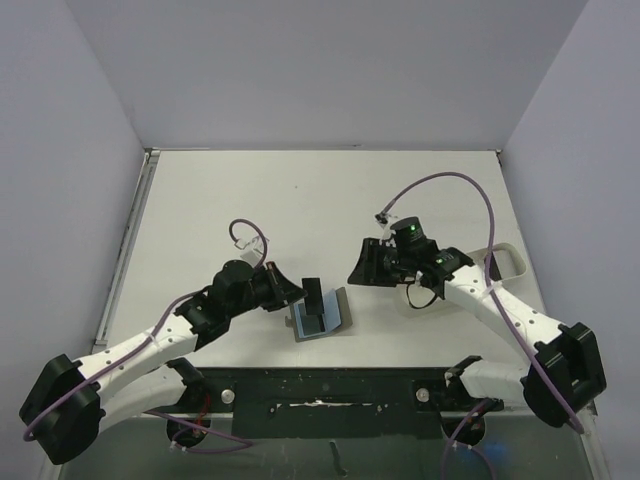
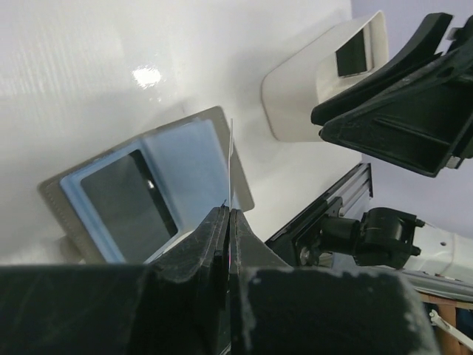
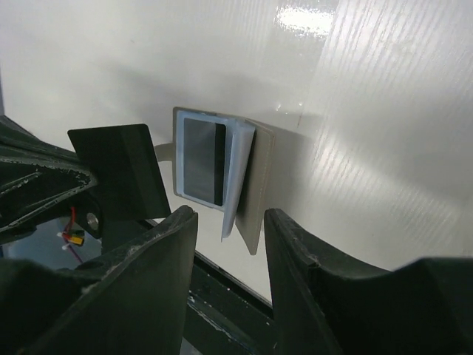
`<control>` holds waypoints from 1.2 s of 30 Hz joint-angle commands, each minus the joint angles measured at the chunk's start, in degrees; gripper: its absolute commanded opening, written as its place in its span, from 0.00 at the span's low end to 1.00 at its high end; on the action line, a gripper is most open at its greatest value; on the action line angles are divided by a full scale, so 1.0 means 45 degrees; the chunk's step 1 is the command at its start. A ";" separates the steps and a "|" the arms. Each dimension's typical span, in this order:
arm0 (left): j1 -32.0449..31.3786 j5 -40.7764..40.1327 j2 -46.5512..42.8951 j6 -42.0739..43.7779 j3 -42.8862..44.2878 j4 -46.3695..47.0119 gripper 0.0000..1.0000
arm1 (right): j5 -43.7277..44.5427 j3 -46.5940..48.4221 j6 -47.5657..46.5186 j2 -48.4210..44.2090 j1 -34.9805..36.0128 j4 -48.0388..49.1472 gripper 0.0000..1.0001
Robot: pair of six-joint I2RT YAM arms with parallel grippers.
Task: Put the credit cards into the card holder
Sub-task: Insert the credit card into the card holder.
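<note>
The card holder (image 1: 338, 306) lies open on the table, light blue lining up, with one dark credit card (image 3: 201, 159) tucked in its pocket. My left gripper (image 1: 292, 297) is shut on another dark credit card (image 1: 316, 298), held upright on edge just above the open holder. That card shows as a thin line (image 2: 230, 159) in the left wrist view. My right gripper (image 1: 361, 268) hovers to the right of the holder, open, with nothing between its fingers (image 3: 166, 244). A further dark card (image 2: 353, 53) lies in the white tray.
The white oblong tray (image 1: 512, 262) stands at the right, behind the right arm. A black rail (image 1: 330, 395) runs along the near table edge, just in front of the holder. Grey walls close the table on three sides.
</note>
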 commanded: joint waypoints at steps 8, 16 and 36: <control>0.0317 0.0586 0.0674 -0.0375 -0.0592 0.0863 0.00 | 0.2198 0.1818 -0.0711 0.2825 0.2179 -0.0646 0.38; 0.0377 0.0993 0.1709 -0.0673 -0.0770 0.1757 0.00 | 0.2358 0.1647 -0.1012 0.3841 0.2257 -0.0448 0.34; 0.0406 0.1463 0.3074 -0.0879 -0.0919 0.3000 0.00 | 0.3311 0.3495 -0.0833 0.3963 0.3066 -0.1667 0.36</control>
